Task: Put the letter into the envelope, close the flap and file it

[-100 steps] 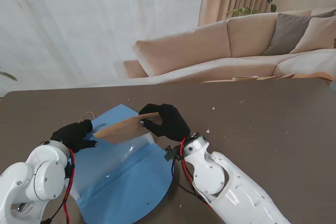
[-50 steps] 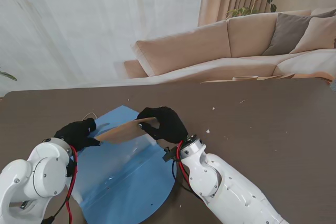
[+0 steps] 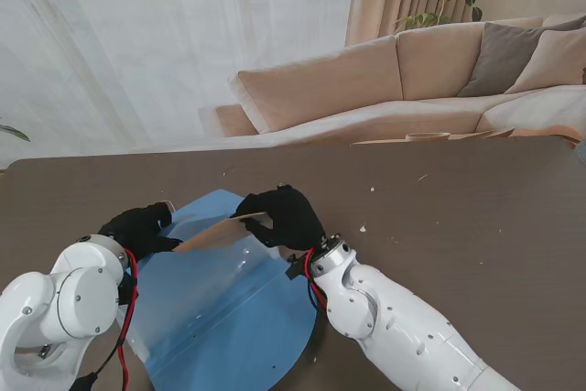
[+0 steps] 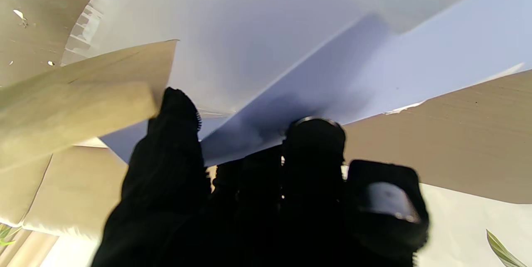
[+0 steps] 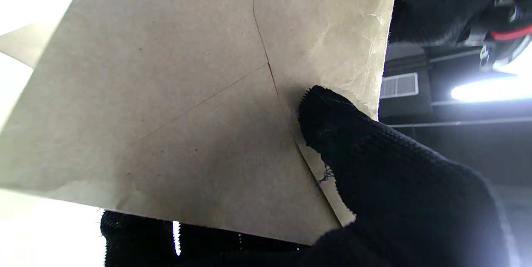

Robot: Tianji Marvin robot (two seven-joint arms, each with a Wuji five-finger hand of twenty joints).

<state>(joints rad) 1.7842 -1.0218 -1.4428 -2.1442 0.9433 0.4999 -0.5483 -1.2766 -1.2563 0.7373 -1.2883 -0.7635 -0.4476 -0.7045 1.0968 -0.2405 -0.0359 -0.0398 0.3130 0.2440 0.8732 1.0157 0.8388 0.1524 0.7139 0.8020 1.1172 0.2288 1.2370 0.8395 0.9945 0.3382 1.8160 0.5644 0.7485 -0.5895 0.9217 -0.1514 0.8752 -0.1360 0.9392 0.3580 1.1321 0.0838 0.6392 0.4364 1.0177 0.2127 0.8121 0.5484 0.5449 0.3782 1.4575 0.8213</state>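
My right hand (image 3: 282, 217) is shut on one end of the brown envelope (image 3: 218, 233), which hangs low and tilted over the blue folder (image 3: 224, 313). In the right wrist view the envelope (image 5: 174, 105) fills the frame with its flap folded down, and my thumb (image 5: 332, 125) presses on it. No letter shows. My left hand (image 3: 137, 229) is at the folder's left edge, beside the envelope's other end. In the left wrist view its fingers (image 4: 316, 142) and thumb (image 4: 176, 109) pinch the folder's raised cover (image 4: 291, 50), with the envelope (image 4: 79, 100) right beside the thumb.
The dark wooden table (image 3: 458, 226) carries small white scraps (image 3: 363, 228) to the right of my right hand. A thin cord loop (image 3: 151, 200) lies just beyond my left hand. A beige sofa (image 3: 403, 80) stands past the table's far edge.
The envelope has dropped lower and flatter toward the folder's opening. My right hand has followed it down and slightly left. My left hand has shifted a little farther from me at the folder's edge.
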